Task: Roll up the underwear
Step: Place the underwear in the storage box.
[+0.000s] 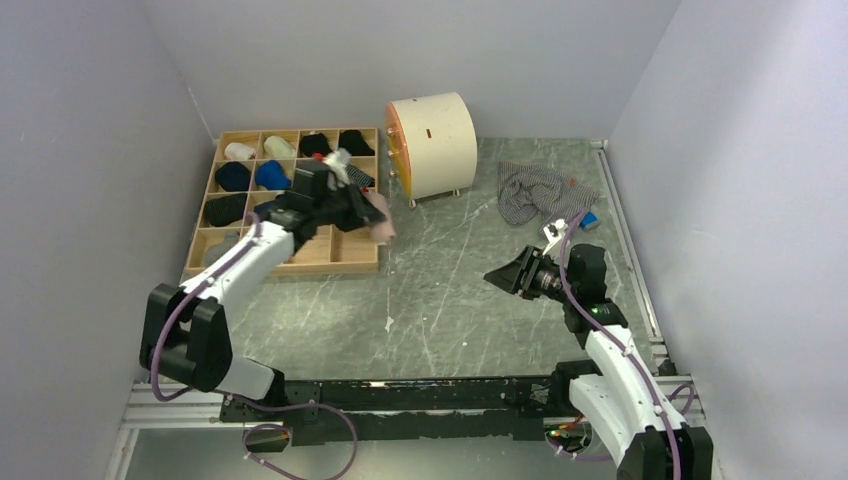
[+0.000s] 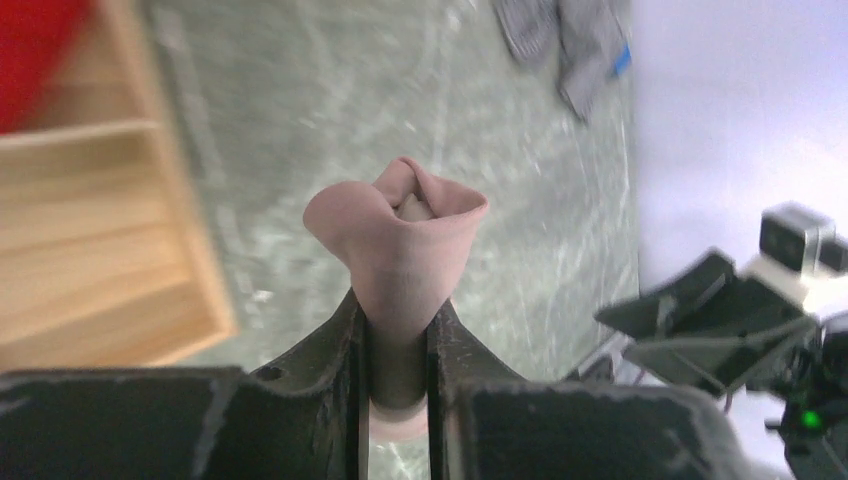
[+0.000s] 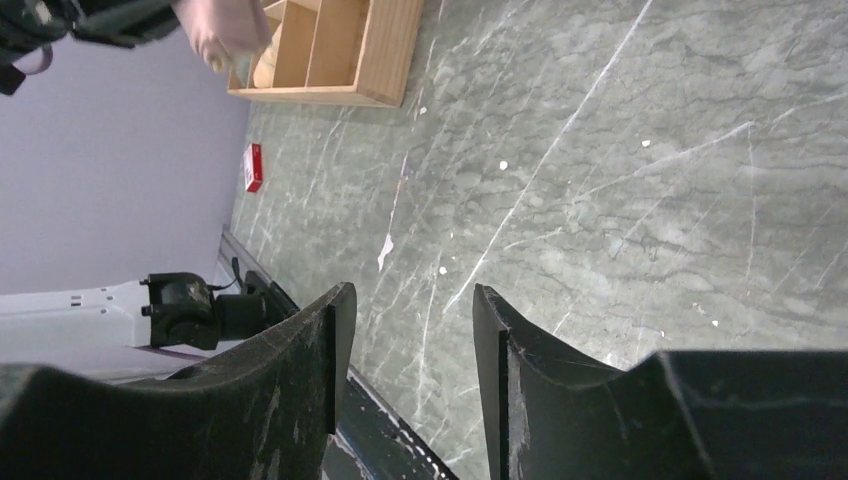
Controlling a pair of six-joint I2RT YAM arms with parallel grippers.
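Progress: roughly halfway by my reading, with one piece bundled up and in the air and the other not yet touched.
Pink underwear (image 2: 397, 235): rolled into a tight tube with a flared mouth, lifted clear of the worktop (image 1: 450, 300) at the lower right corner of the wooden tray (image 1: 355, 264).
Left gripper (image 2: 397, 310): clenched on the lower end of the pink roll, which is pinched flat between the fingers.
Striped underwear (image 1: 535, 190): a loose crumpled heap in the upper right of the overhead view, unrolled, with a small blue block (image 1: 590, 218) just beside it.
Right gripper (image 3: 412, 310): released, with a clear gap between the fingers and nothing in it, hovering over bare worktop at centre right.
Tray contents: rolled bundles (image 1: 271, 175) sit one per compartment in the upper rows, white, pale yellow, black and blue; the arm hides the middle, and the nearest compartments show bare wood.
Left to do: probably drop the pink roll into a free compartment, then roll the striped piece.
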